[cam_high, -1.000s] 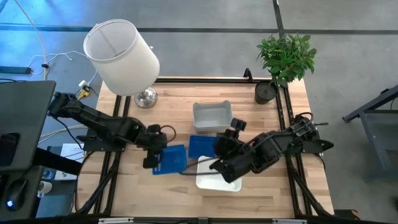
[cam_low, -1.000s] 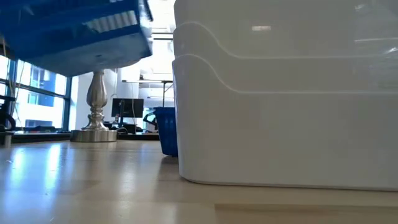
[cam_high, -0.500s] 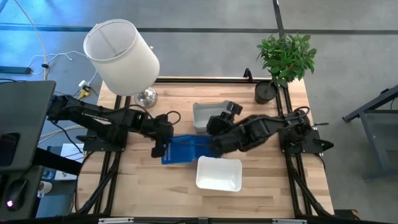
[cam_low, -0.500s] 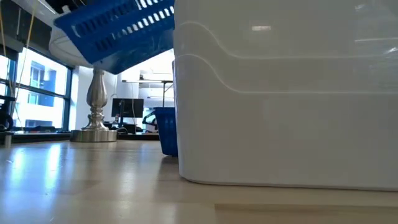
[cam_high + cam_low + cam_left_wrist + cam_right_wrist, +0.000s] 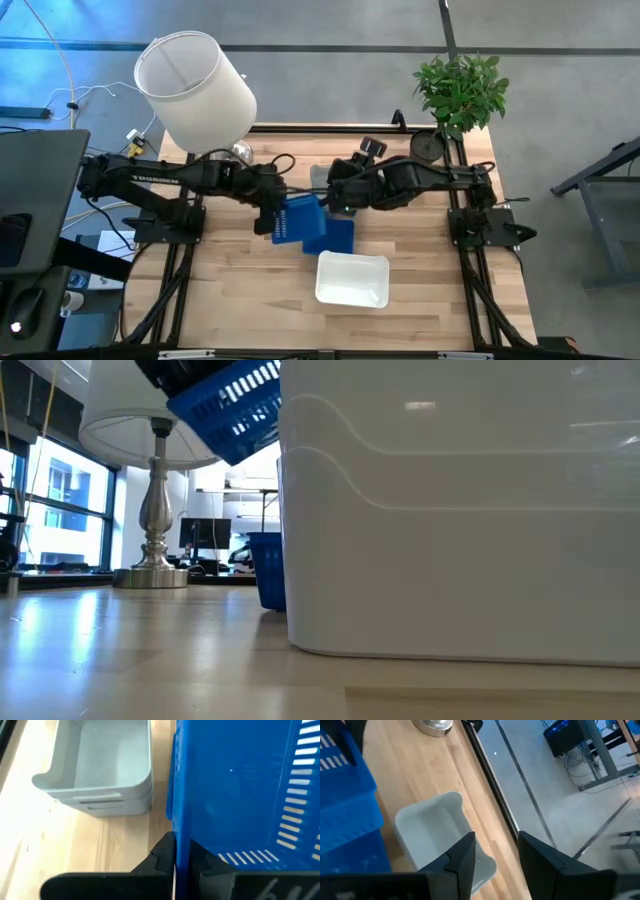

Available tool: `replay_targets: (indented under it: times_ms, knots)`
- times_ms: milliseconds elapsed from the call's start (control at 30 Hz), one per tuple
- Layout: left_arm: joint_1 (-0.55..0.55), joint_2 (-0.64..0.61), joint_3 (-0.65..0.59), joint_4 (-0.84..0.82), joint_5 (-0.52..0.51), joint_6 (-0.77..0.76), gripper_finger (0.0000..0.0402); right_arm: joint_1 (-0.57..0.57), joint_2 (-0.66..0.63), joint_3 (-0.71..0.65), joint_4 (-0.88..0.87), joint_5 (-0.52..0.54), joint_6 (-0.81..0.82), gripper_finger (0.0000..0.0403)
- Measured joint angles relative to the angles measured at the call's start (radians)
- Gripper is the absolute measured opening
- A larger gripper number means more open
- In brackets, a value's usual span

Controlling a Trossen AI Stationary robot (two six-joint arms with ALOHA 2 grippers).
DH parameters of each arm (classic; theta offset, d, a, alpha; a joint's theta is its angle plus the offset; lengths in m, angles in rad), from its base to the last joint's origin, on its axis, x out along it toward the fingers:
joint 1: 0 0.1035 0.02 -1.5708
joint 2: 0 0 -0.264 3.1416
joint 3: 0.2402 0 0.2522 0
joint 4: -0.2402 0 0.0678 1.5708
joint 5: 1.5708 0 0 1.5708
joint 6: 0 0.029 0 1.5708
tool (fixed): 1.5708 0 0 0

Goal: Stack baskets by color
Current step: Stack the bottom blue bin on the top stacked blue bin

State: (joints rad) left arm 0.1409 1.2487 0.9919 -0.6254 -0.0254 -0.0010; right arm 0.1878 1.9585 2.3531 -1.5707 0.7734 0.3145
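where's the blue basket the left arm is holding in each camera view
High view: the held blue basket is at table centre, above another blue basket, in the left tool.
Low view: top left, tilted, in the air.
Left wrist view: fills the right side, its wall between the fingers.
Right wrist view: at the left edge.
Shared landmark: the clear-grey basket stack.

Two black jointed arms, matte housings, mounted on black frame brackets. Left arm (image 5: 150,178) bears white lettering. Right arm (image 5: 430,180) carries looped black cabling.
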Motion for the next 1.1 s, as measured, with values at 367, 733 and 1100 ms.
replay_targets:
  times_ms: [367,733,1100]
  knots:
    - [0.024,0.149,0.088,-0.006,-0.002,0.074,0.0000,-0.088,-0.046,0.000,0.000,0.007,-0.209,0.0133]
    - [0.031,0.281,0.226,-0.008,0.023,0.090,0.0000,-0.176,-0.085,0.000,0.000,-0.017,-0.255,0.0133]
    - [0.031,0.419,0.269,-0.036,0.107,0.083,0.0000,-0.217,-0.085,0.000,0.000,-0.138,-0.271,0.0133]
